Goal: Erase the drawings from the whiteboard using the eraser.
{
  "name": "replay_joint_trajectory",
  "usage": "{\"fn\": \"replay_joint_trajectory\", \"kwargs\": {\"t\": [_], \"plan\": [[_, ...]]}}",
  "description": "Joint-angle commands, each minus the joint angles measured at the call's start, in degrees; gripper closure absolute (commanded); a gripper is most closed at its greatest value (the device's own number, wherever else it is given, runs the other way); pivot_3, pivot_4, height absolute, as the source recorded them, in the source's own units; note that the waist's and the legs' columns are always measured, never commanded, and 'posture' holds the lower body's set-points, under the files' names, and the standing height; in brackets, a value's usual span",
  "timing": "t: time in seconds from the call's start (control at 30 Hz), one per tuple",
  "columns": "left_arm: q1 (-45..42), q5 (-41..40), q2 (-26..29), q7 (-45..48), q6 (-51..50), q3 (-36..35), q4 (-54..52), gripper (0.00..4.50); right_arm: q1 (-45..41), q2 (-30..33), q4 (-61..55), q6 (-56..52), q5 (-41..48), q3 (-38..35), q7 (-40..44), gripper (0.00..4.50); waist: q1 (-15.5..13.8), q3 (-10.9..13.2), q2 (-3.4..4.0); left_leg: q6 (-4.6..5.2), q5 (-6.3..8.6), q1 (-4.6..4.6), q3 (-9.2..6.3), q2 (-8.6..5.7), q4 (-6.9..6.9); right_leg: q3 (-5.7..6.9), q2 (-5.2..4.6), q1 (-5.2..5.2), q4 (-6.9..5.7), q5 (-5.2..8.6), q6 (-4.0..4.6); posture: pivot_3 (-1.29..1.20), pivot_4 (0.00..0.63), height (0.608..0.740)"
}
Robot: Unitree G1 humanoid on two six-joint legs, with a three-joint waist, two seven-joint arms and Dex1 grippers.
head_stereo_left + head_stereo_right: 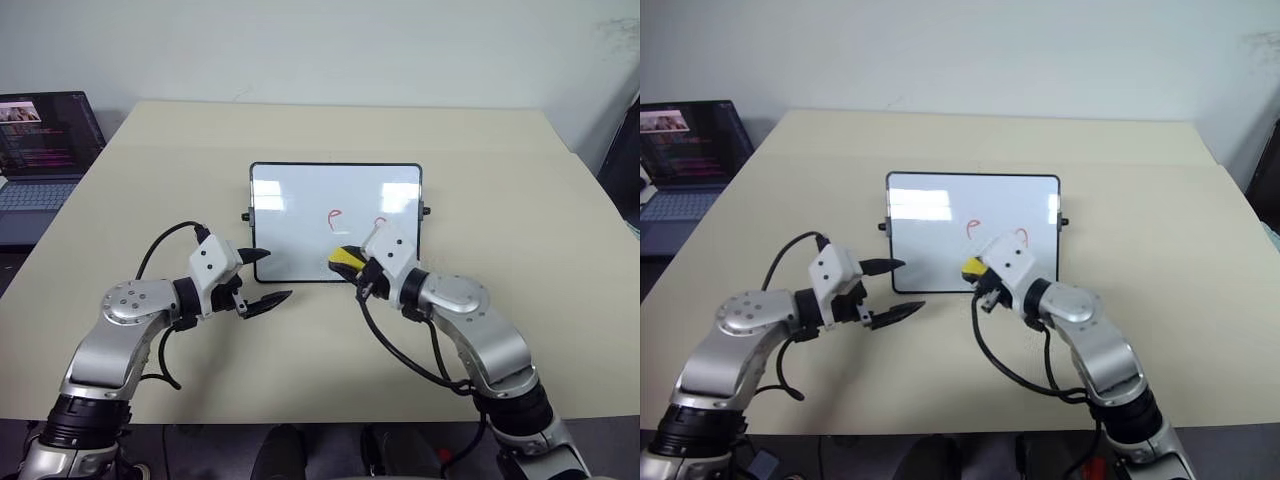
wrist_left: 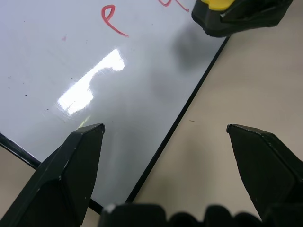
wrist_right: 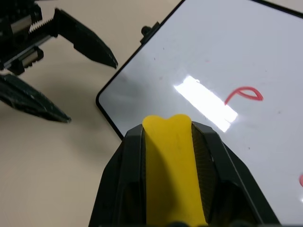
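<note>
Whiteboard [image 1: 335, 205] lies flat mid-bench [image 1: 520, 210], a small black knob on each short side. Two red drawings [image 1: 335, 217] show – a loop like "P" and, partly behind the right arm, another by it; no brand or other writing legible on the board. Right claw [image 1: 350, 262] is clamped on the yellow eraser [image 1: 346, 258], at the board's near edge, just below the marks. Left claw [image 1: 264, 277] is spread wide at the board's near-left corner – nothing in it. Laptop [image 1: 40, 150] far left, screen text too small to read.
</note>
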State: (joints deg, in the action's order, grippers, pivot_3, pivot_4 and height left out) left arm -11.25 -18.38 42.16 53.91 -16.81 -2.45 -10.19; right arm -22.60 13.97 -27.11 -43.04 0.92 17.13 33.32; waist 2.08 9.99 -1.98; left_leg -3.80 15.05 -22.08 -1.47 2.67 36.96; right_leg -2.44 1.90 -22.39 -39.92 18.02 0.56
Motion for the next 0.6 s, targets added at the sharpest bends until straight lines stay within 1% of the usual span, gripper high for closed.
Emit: {"fn": "replay_joint_trajectory", "kwargs": {"t": [0.03, 0.13, 0.23, 0.5, 0.6], "plan": [[-0.3, -0.3, -0.2, -0.7, 0.6, -1.0, -1.9, 0.00, 1.6, 2.7, -4.4, 1.6, 0.6, -0.5, 0.3, 3.50, -0.1, 0.0, 0.00, 0.00, 0.00, 0.00, -0.01, 0.00, 0.00, 0.01, 0.00, 0.00, 0.00, 0.00, 0.00, 0.00, 0.150, 0.740], [-2.1, -0.1, -0.5, -1.5, 0.8, -1.0, -1.3, 0.00, 2.4, 4.7, -4.8, 2.8, 0.3, -0.3, -0.1, 3.50, -0.1, 0.0, -0.01, 0.00, 0.00, 0.00, -0.01, 0.01, 0.00, 0.02, 0.01, 0.00, 0.00, 0.00, -0.01, 0.00, 0.150, 0.740], [-3.3, -0.1, -0.8, -1.6, 0.8, -1.0, -0.7, 0.00, 3.4, 5.3, -5.0, 3.4, 0.9, -0.7, -0.7, 3.50, -0.2, 0.0, -0.02, 0.00, 0.00, 0.01, -0.01, 0.00, 0.01, 0.03, 0.01, 0.00, -0.02, 0.00, -0.01, 0.00, 0.150, 0.740], [-3.7, 0.0, -0.9, -1.1, 1.2, -0.8, 0.1, 0.00, 3.9, 5.4, -5.1, 4.8, 1.3, -1.3, -2.0, 3.50, -0.1, 0.0, -0.02, 0.00, 0.00, 0.01, 0.00, 0.00, 0.00, 0.00, 0.02, 0.00, -0.01, 0.00, -0.01, 0.00, 0.150, 0.740], [-3.4, 0.0, -1.4, -2.3, 1.1, -1.5, -0.1, 0.00, 2.9, 5.0, -4.5, 5.8, 1.3, -1.7, -2.6, 3.50, -0.1, 0.0, -0.02, 0.00, 0.00, 0.01, 0.00, 0.00, 0.01, 0.00, 0.02, 0.00, -0.01, 0.00, -0.01, 0.00, 0.150, 0.740]]}}
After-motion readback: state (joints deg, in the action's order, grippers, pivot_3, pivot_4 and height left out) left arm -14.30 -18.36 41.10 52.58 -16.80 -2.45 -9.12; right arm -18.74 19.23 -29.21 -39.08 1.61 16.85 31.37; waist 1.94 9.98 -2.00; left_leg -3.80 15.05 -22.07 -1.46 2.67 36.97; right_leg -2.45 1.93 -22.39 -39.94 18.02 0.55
